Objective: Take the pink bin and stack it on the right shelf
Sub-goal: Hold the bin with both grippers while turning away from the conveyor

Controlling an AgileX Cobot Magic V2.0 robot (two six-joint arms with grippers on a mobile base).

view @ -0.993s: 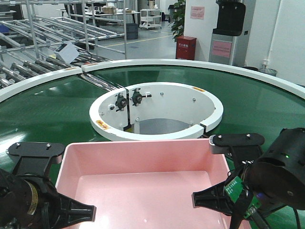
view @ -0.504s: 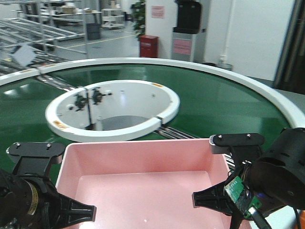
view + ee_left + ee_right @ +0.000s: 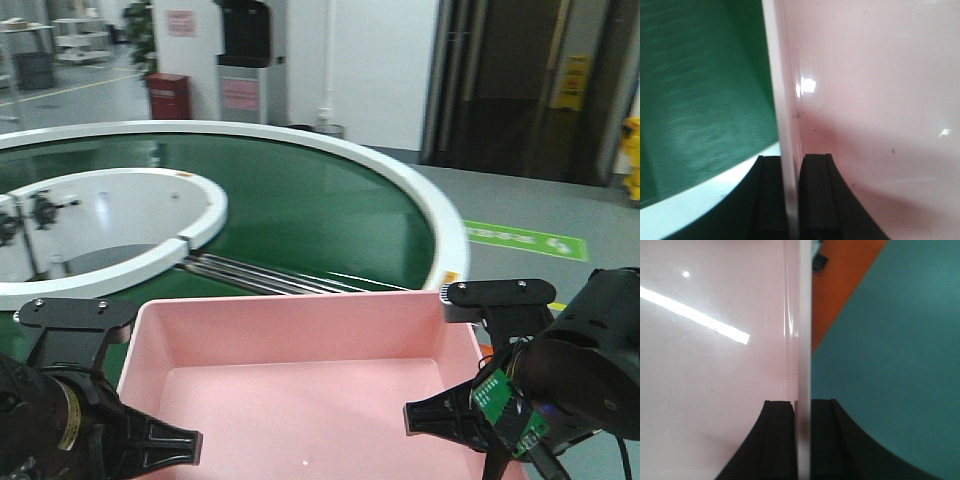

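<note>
Filling the lower centre of the front view, the pink bin (image 3: 300,390) sits between the two arms, with the curved green conveyor belt (image 3: 300,215) behind it. The left gripper (image 3: 791,170) pinches the bin's left wall between its fingers. The right gripper (image 3: 801,410) clamps the right wall likewise.

I count one pink bin (image 3: 290,305) and two grippers of my own — left gripper (image 3: 125,385), right gripper (image 3: 470,360). One green conveyor belt (image 3: 320,215), one white inner ring (image 3: 130,190). Beyond them — one red cabinet (image 3: 167,95), one tall dark machine (image 3: 245,60), one green floor marking (image 3: 525,240).
</note>
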